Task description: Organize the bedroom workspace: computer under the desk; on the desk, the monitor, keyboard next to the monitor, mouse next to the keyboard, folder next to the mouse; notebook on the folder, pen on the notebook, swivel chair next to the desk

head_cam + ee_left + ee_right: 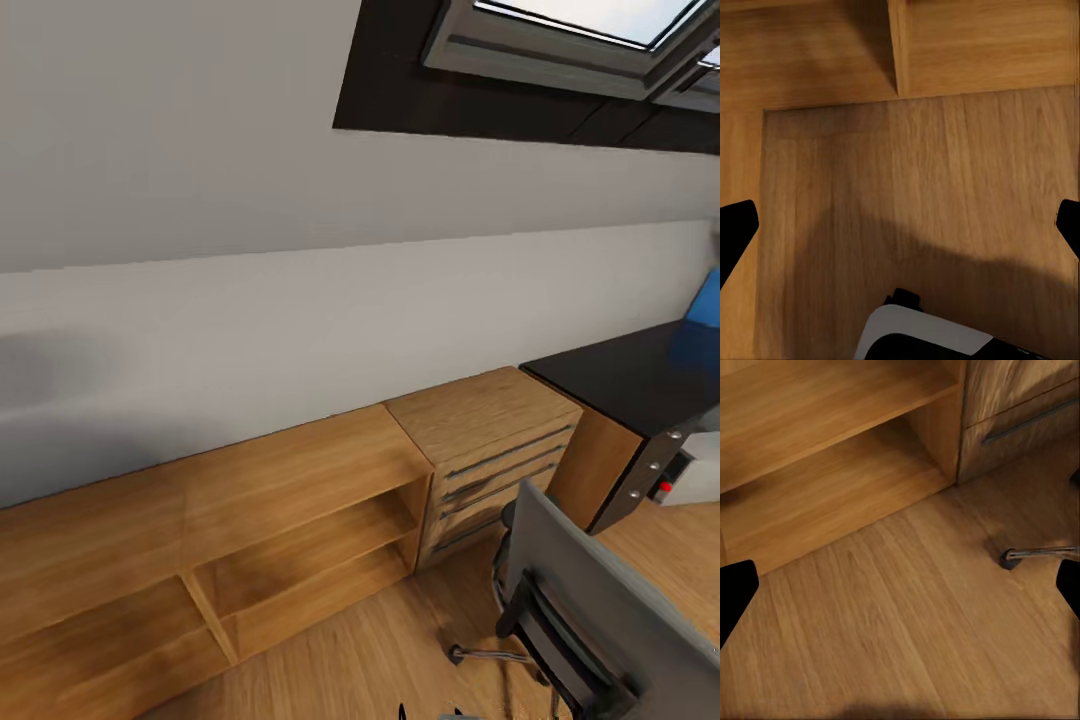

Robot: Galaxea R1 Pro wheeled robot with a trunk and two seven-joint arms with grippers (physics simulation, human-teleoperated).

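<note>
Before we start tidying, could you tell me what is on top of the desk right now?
The visible part of the desk is bare black top, with its blue back panel at the far edge. The rest lies beyond the picture's edge, so a monitor or keyboard there cannot be judged.

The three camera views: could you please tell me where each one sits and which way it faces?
Head view: high on the robot, looking down at the desk, drawer chest, open shelf and swivel chair.
Left wrist view: on the left arm, facing the wood floor; open left gripper.
Right wrist view: on the right arm, facing the floor; open right gripper.
Head and right wrist views share shelf, chest and chair castor.
</note>
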